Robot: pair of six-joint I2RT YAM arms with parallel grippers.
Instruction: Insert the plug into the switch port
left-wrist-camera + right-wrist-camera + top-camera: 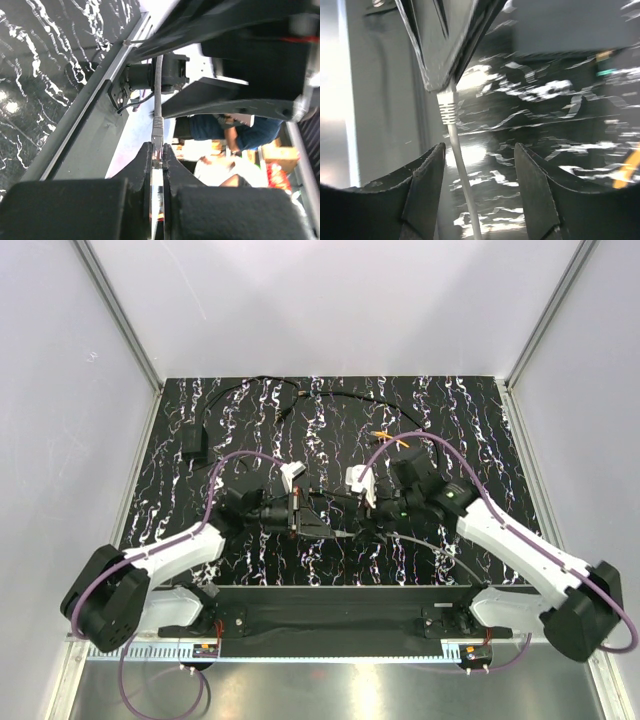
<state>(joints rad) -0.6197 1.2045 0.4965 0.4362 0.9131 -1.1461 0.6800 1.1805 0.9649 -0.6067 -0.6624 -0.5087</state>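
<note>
Above the white-veined black marble-patterned bench (450, 420), left fingers (142, 170) pinch a grey-booted clear plastic plug (157, 131); right fingers (427, 175) stand spread either side of its thin grey cable (462, 175).

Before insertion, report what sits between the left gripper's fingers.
The plug, pinched by the shut left gripper; its ribbed boot sticks out. How far the plug reaches in is covered by the fingers.

Legible text, labels, brands, numbers: none in any view. Pale strip (330, 651) along near edge of surface (450, 420): row of fine tick marks, any figures too small to read.
</note>
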